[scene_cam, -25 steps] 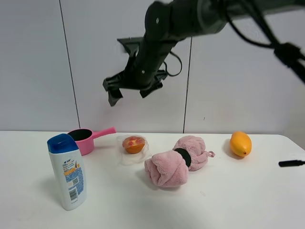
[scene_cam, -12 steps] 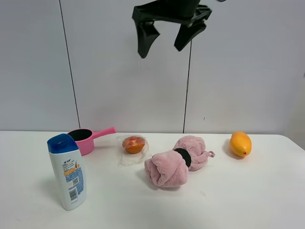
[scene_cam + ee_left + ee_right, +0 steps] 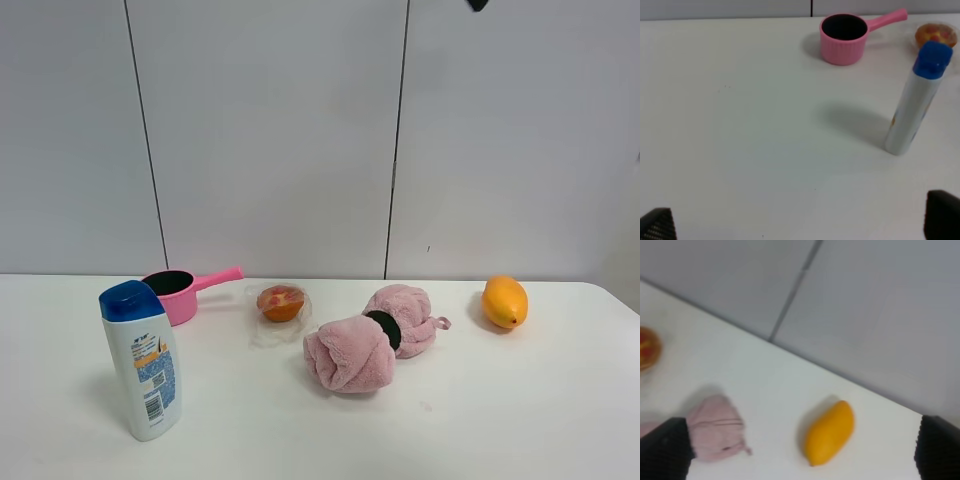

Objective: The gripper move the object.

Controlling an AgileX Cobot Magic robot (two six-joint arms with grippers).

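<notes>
The tart (image 3: 282, 301), golden-brown with red spots in loose clear plastic, lies on the white table between the pink cup and the pink towel. It also shows in the left wrist view (image 3: 936, 34) and at the edge of the right wrist view (image 3: 646, 347). My right gripper (image 3: 800, 450) is open and empty, high above the table; only a black tip (image 3: 478, 4) shows at the top of the exterior view. My left gripper (image 3: 800, 225) is open and empty, away from the tart and out of the exterior view.
A white bottle with a blue cap (image 3: 142, 360) stands at the front left. A pink handled cup (image 3: 175, 293) sits behind it. A rolled pink towel (image 3: 365, 340) lies in the middle. An orange-yellow mango (image 3: 504, 301) lies at the right.
My right arm has risen from above the tart and swung up to the right, almost leaving the exterior view. The things on the table have not moved.
</notes>
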